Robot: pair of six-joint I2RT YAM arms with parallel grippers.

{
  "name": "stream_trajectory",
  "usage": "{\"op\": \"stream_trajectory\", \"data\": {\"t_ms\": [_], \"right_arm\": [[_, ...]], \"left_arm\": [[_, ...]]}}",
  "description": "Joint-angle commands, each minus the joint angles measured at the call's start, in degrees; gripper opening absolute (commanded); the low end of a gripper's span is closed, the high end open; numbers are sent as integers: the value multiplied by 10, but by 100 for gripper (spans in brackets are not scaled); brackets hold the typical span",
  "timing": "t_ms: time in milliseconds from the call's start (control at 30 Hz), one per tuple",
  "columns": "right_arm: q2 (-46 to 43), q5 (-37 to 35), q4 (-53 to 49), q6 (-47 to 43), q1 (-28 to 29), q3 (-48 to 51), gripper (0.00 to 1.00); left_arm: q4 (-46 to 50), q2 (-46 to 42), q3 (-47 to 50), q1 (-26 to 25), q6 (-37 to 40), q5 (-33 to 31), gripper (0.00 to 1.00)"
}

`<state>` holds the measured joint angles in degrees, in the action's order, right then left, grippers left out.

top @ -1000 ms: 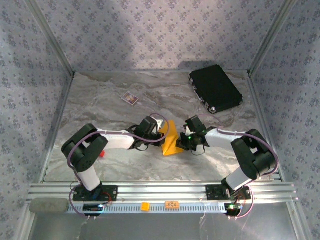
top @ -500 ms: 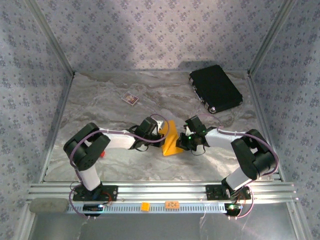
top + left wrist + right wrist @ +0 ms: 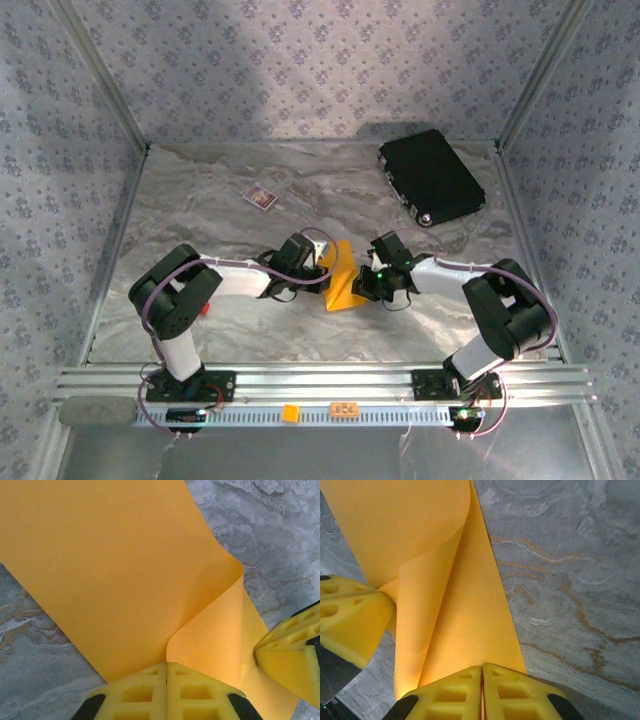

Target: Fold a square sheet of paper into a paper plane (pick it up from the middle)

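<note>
Left wrist view: left pincer (image 3: 166, 680) clenches, & right pincer (image 3: 481, 680) is not yet shut on, the square sheet of paper (image 3: 110, 570) btwn them, mid-fold; next prob. needs crease pressed flat.

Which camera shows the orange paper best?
The left wrist view: the sheet of paper is biggest there, and its curled-over flap is plain. The right wrist view shows the same curl from the other side, as a narrower strip. The top view shows it small, as an orange wedge.
</note>
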<state>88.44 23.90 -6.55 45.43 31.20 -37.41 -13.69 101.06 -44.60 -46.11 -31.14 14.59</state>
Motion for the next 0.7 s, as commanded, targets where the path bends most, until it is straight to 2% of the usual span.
{"op": "stream_trajectory", "data": {"t_ms": [0, 233, 667], "right_arm": [[-27, 13, 21, 7, -8, 6, 11], [-33, 74, 111, 44, -10, 4, 10], [26, 90, 148, 69, 4, -8, 8]], "left_arm": [[-1, 11, 0, 1, -6, 11, 0], [2, -5, 8, 1, -9, 1, 0], [0, -1, 6, 2, -10, 8, 0]]}}
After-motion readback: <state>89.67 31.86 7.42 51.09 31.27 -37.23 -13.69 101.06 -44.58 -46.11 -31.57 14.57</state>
